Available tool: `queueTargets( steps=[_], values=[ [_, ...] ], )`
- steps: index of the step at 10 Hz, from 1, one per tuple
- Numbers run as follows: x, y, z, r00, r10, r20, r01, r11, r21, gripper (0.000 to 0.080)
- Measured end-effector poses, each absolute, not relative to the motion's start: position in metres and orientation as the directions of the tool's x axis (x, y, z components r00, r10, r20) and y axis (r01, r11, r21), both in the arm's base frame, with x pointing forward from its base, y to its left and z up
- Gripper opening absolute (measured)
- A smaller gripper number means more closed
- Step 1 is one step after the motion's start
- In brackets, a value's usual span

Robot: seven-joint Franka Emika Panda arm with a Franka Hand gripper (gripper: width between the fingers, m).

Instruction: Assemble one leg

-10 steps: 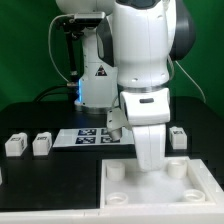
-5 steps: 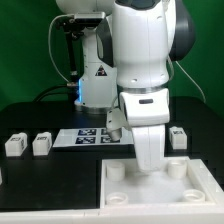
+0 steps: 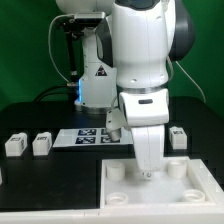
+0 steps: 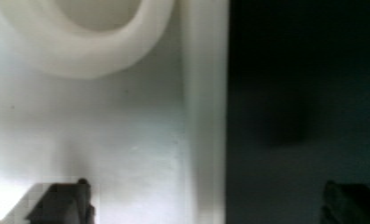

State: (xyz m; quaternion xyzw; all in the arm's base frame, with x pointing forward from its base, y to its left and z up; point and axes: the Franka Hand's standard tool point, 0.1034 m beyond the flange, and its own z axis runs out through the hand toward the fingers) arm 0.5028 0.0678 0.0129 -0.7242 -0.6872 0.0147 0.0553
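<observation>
The small white legs lie on the black table: two at the exterior view's left (image 3: 14,144) (image 3: 42,144) and one at its right (image 3: 178,138). My gripper (image 3: 148,174) hangs low over the back edge of the large white panel (image 3: 200,186), far from all the legs. In the wrist view the gripper (image 4: 208,205) is open and empty. Its dark fingertips (image 4: 61,203) stand wide apart, straddling the panel's edge (image 4: 185,120). A round corner socket (image 4: 102,35) shows on the panel ahead of it.
The marker board (image 3: 88,137) lies flat behind the gripper, in front of the arm's base (image 3: 95,85). The panel has raised round sockets (image 3: 117,173) at its corners. Black table (image 4: 306,100) shows beside the panel's edge.
The gripper has opened over the panel's back edge. Nothing else has moved.
</observation>
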Motion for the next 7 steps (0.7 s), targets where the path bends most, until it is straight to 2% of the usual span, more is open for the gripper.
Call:
queueTargets(
  steps=[4, 5, 6, 7],
  values=[
    [0.503, 0.067, 0.014, 0.057, 0.997, 0.055, 0.994, -0.052, -0.099, 0.0649],
    [0.504, 0.070, 0.028, 0.111, 0.993, 0.040, 0.989, -0.107, -0.098, 0.0649],
    [0.499, 0.075, 0.056, 0.167, 0.986, 0.021, 0.983, -0.165, -0.080, 0.0649],
    [0.493, 0.082, 0.069, 0.173, 0.985, 0.015, 0.983, -0.172, -0.065, 0.0649]
  ],
)
